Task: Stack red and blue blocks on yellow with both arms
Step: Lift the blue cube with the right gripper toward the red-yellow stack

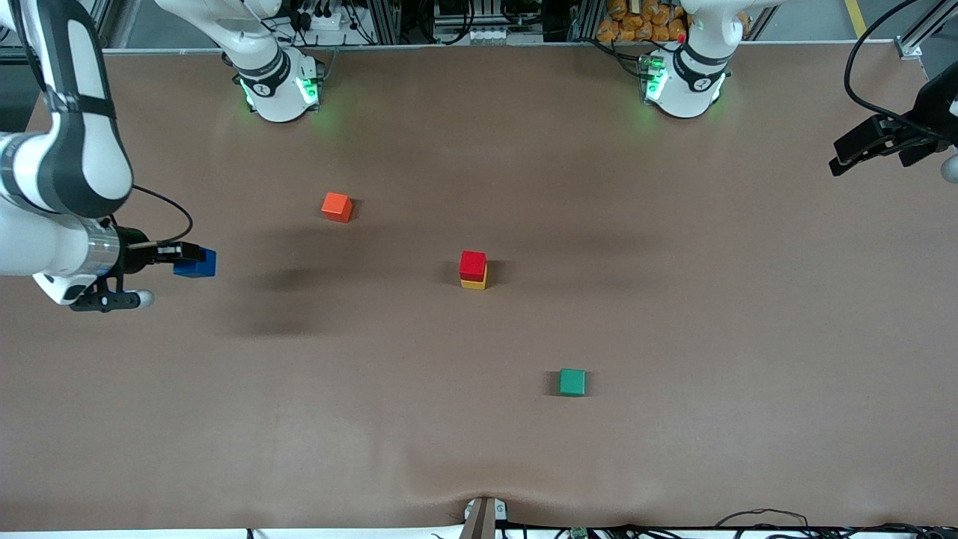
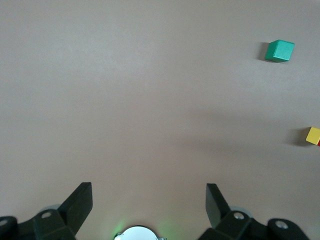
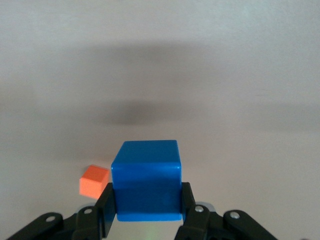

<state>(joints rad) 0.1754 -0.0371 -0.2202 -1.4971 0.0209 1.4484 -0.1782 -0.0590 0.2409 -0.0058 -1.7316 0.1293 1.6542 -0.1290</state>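
One cube remains to be placed: the blue cube (image 1: 197, 263), clamped between the fingers of the right hand (image 1: 187, 254), is up over the tabletop (image 1: 479, 449) at the right arm's end. The red cube (image 1: 472, 264) already sits on the yellow cube (image 1: 474, 283) mid-table, so the carry likely runs toward the left arm's end. The left hand (image 1: 872, 146) waits at its own end, fingers apart.

Two glossy white arms showing black joint bands, black cables, green base lights; right hand (image 1: 187, 258), left hand (image 1: 861, 150) black.
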